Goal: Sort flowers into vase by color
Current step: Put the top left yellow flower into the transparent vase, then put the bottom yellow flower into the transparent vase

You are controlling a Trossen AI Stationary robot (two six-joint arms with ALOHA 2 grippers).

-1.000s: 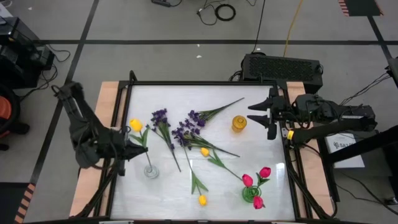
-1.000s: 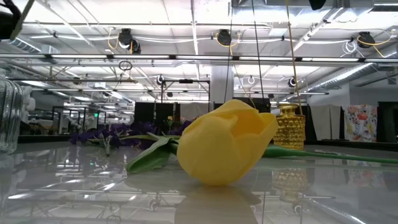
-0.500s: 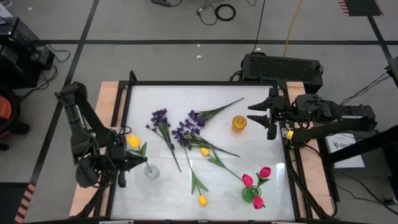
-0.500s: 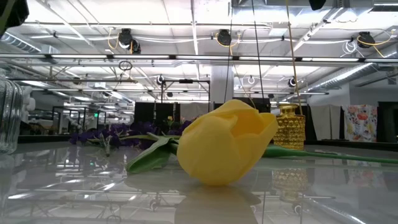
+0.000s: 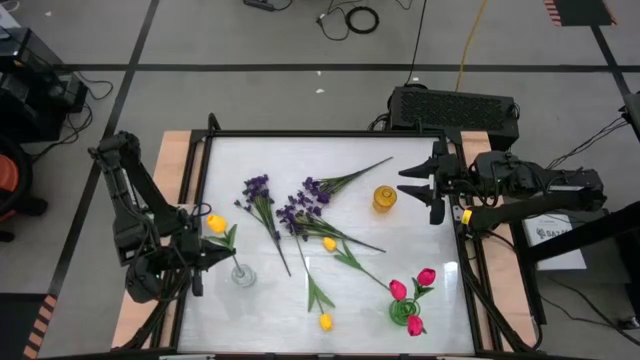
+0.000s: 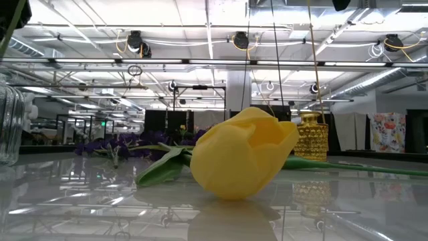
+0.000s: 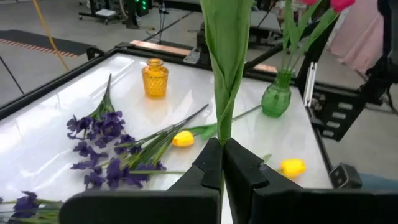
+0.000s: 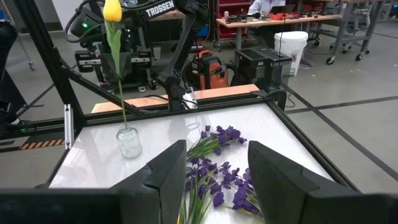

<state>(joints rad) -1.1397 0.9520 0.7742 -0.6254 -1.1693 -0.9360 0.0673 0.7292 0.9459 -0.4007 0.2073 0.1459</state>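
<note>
Yellow tulip (image 5: 216, 223) is clenched by its stem in the left gripper (image 5: 210, 256), held upright with the stem's lower end in the clear vase (image 5: 243, 273) near the table's (image 5: 420, 230) left edge. Right gripper (image 5: 418, 184) waits beside the amber vase (image 5: 384, 198), fingers apart, empty.

The left arm reaches in over the tabletop's left edge near the front corner, its left gripper (image 5: 222, 256) with fingers pinched together. The right arm lies along the right edge toward the back, its right gripper (image 5: 409, 186) held with fingers parted, gripping nothing.
</note>
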